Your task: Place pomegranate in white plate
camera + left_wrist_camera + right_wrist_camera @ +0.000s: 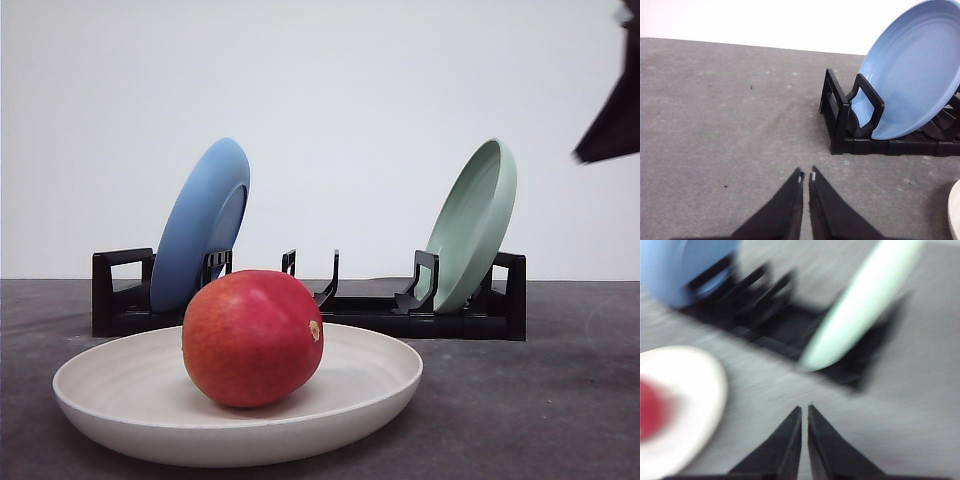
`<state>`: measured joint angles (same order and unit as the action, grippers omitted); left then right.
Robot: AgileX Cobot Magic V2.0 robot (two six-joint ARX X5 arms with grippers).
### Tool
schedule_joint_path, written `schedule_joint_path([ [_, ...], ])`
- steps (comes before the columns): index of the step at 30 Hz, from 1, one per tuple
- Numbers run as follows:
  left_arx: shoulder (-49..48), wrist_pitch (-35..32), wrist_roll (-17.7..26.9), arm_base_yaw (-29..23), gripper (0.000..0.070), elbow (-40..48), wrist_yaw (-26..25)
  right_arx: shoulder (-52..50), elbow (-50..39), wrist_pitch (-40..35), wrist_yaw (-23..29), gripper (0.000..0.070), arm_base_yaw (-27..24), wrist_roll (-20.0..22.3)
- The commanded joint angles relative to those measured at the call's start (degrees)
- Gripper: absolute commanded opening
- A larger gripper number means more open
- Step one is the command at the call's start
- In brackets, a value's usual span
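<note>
The red pomegranate [252,337] rests inside the white plate [110,400] at the front of the table, with nothing touching it. Through motion blur, the right wrist view shows the pomegranate [651,410] and the white plate [695,390] off to one side of my right gripper [804,410], which is shut and empty above bare table. A dark piece of the right arm [612,115] hangs at the upper right in the front view. My left gripper [806,176] is shut and empty over grey table, near the rack's end; the white plate's edge [955,210] just shows.
A black dish rack [300,300] stands behind the white plate. A blue plate [200,225] leans in its left end and a pale green plate [475,222] in its right end. Bare grey table lies to the right of the white plate.
</note>
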<state>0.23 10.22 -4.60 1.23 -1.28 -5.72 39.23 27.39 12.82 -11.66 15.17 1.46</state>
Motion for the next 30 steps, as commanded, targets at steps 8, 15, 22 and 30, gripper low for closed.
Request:
schedule_joint_path([
  [8,-0.1,0.2,0.0,-0.1,0.0000,0.6,0.1,-18.7,-13.8,-3.2,7.6,0.0016,-7.3,1.9],
  [15,-0.1,0.2,0.0,-0.1,0.0000,0.6,0.1,-30.9,-21.9,-3.8,7.6,0.0016,-11.2,1.5],
  [22,-0.1,0.2,0.0,-0.1,0.0000,0.6,0.1,-38.3,-25.9,-3.9,7.5,0.0016,-12.7,1.5],
  [30,-0.1,0.2,0.0,-0.1,0.0000,0.6,0.2,-39.0,-26.8,-4.0,7.0,0.0016,-13.5,-0.4],
])
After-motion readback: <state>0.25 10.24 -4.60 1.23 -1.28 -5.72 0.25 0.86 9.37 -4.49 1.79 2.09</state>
